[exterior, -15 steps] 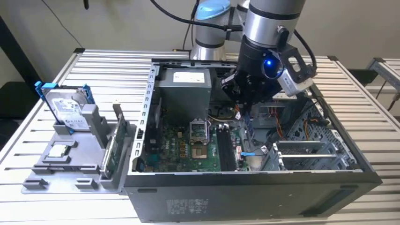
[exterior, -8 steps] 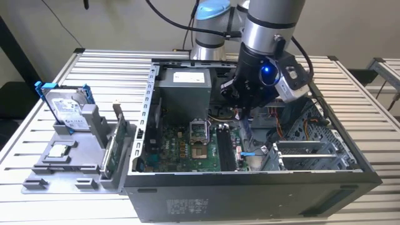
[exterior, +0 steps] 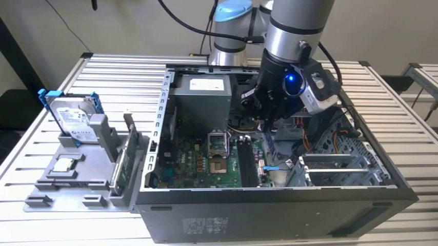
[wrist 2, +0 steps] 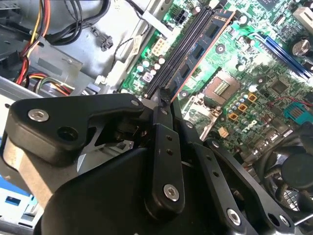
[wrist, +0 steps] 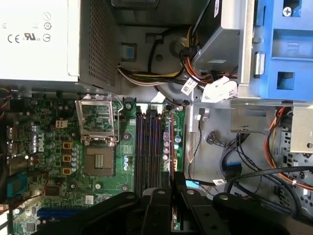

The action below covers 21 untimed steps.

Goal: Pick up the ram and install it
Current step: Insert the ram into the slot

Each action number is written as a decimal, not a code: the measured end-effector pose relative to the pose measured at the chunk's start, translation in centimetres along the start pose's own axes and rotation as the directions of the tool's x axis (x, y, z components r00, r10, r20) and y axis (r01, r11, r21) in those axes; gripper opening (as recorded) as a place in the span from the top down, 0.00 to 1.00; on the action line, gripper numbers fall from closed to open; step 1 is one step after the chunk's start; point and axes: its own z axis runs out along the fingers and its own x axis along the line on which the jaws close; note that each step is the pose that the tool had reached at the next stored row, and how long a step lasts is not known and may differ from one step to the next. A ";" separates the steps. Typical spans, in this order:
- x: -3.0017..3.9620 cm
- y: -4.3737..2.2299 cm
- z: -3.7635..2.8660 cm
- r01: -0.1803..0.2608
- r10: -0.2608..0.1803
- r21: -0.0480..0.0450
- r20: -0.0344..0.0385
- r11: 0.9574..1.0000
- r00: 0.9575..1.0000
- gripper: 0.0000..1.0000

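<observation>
Second wrist view — black gripper [wrist 2: 164,99] pinches the long, flat ram [wrist 2: 198,51] at 1 end.

ram [wrist 2: 198,50] end behind end effector [wrist 2: 164,102]

— What's behind everything?
— A plain pale wall [exterior: 123,25], softly and evenly lit.
— And the furniture?
— A counter [exterior: 102,72] of ribbed, silvery metal slats. At the exterior view's right edge there's a second slatted counter [exterior: 424,72], set apart from the first. At the exterior view's left, a dark post [exterior: 15,51] slants up against the wall.
</observation>
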 end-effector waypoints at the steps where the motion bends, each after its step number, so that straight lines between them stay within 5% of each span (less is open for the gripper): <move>1: 0.00 0.00 0.01 0.000 0.000 0.000 0.000 1.000 1.000 0.85; 21: 0.19 0.00 2.73 0.025 -0.025 -0.001 0.001 1.000 1.000 0.85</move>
